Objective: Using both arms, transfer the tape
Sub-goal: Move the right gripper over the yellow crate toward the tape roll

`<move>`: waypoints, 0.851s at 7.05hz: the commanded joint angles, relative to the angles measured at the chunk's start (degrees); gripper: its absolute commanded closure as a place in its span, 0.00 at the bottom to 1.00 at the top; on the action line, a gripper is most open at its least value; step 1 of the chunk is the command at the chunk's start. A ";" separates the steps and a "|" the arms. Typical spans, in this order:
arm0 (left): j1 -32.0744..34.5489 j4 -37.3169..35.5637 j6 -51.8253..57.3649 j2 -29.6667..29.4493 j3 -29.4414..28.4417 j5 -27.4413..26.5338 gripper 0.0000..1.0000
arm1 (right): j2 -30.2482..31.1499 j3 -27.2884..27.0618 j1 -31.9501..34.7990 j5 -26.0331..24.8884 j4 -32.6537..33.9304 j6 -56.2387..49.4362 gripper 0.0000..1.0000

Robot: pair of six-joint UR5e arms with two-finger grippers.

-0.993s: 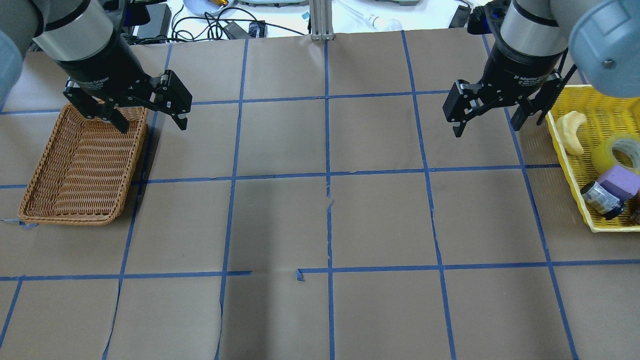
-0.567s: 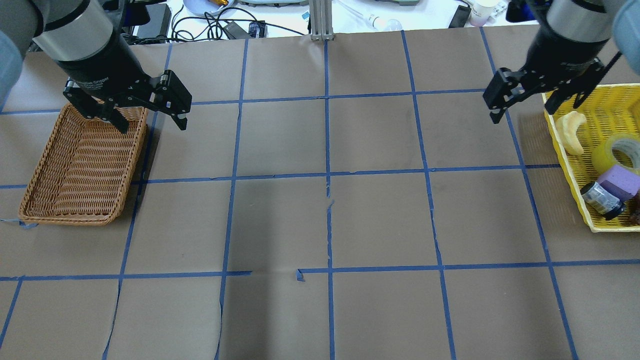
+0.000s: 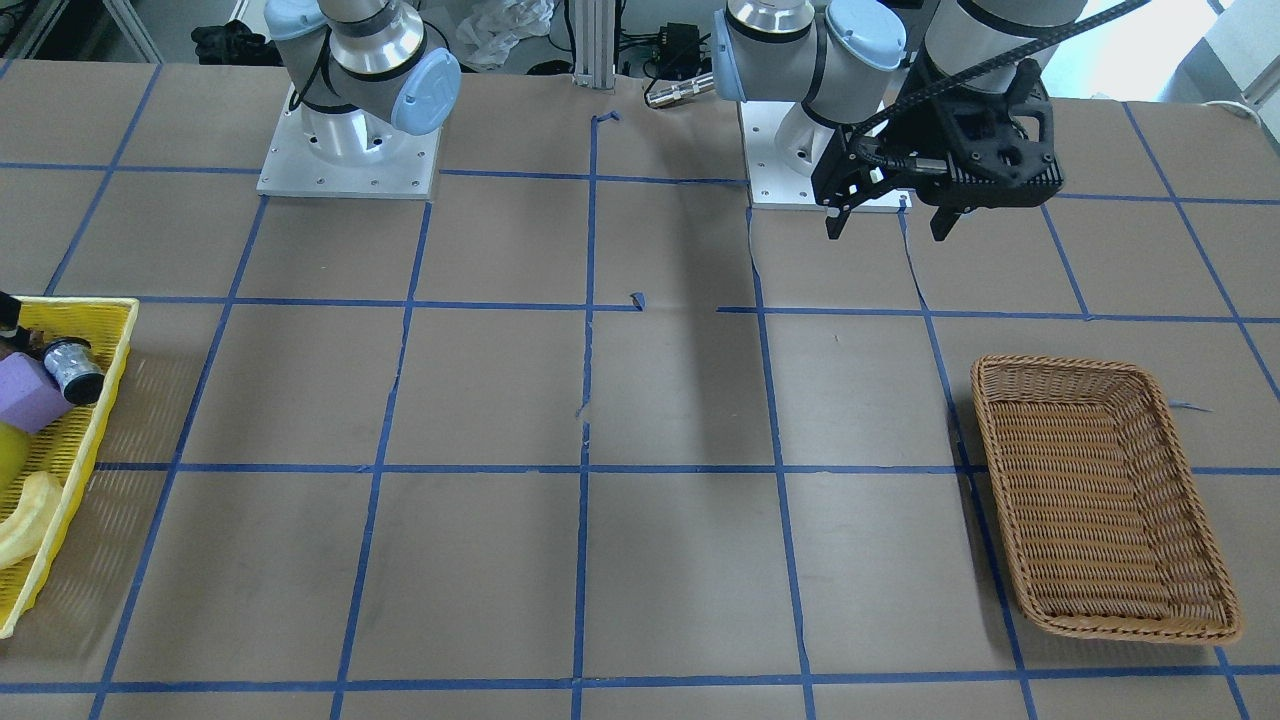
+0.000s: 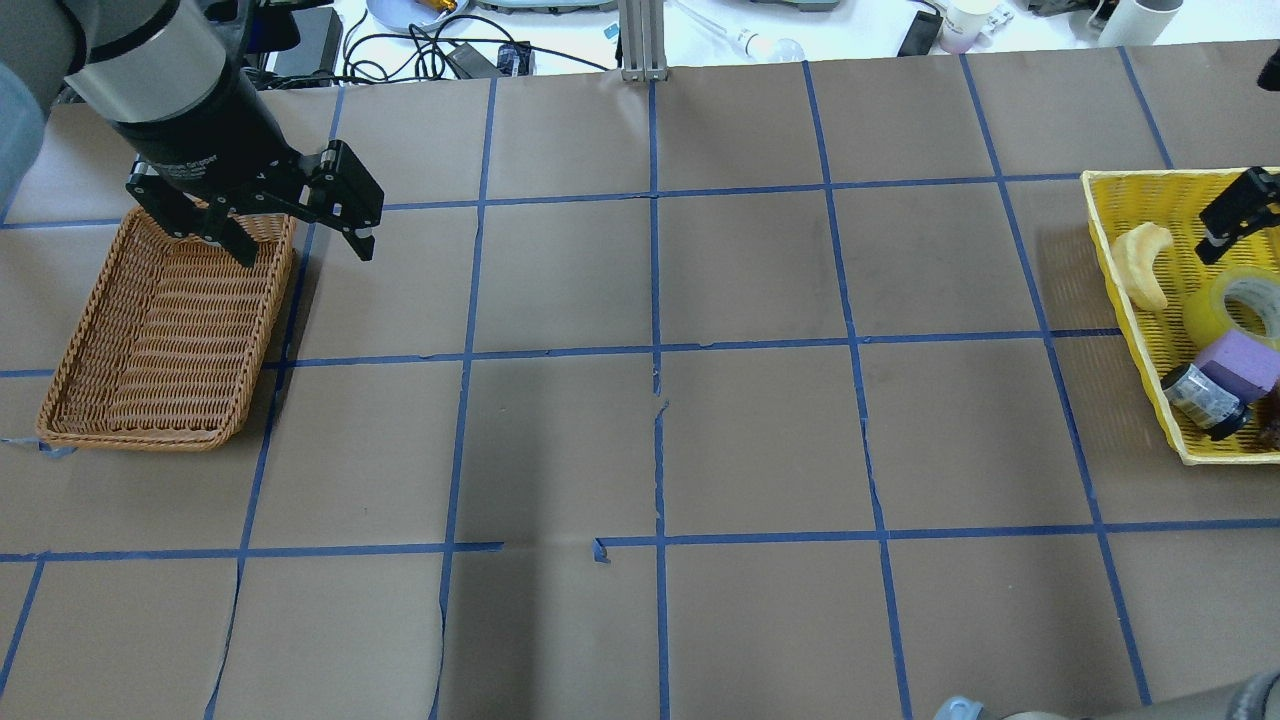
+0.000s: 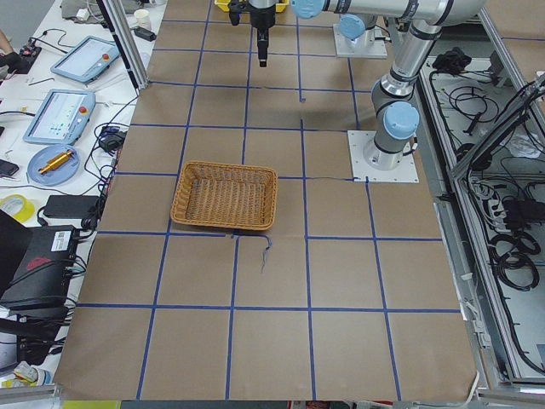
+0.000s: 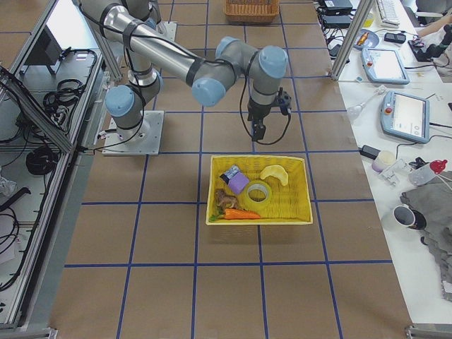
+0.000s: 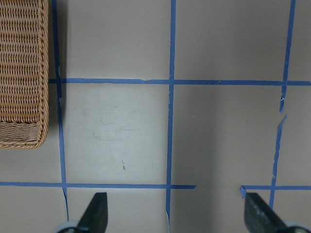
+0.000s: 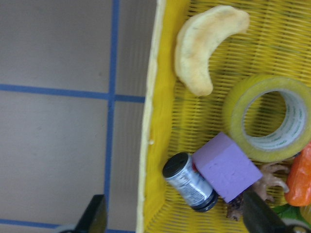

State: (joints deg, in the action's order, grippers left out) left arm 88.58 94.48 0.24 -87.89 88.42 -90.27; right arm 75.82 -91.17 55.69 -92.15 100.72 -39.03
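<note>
The tape (image 8: 233,116) is a translucent yellow roll lying flat in the yellow basket (image 8: 150,145) at the table's right end; it also shows in the overhead view (image 4: 1205,310) and the right side view (image 6: 248,191). My right gripper (image 8: 179,218) is open and empty, hovering above the basket's inner edge, apart from the tape. Only one of its fingers (image 4: 1235,215) shows in the overhead view. My left gripper (image 4: 305,250) is open and empty above the bare table to the right of the wicker basket (image 4: 160,340).
The yellow basket also holds a pale banana-shaped piece (image 8: 204,43), a purple block (image 8: 226,167), a small silvery spool (image 8: 189,182) and an orange carrot (image 8: 299,179). The purple block touches the tape. Blue tape lines grid the brown table.
My right arm has swung to the right, from over the table to above the yellow basket. The left arm has not moved.
</note>
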 commanded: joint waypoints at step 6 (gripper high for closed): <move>0.19 0.00 -0.06 0.00 0.00 -0.08 0.00 | -12.89 -6.56 -3.40 -4.62 23.54 4.31 0.00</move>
State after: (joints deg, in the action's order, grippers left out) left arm 88.73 94.48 0.18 -87.89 88.42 -90.37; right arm 63.09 -97.66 52.31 -96.55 122.08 -34.82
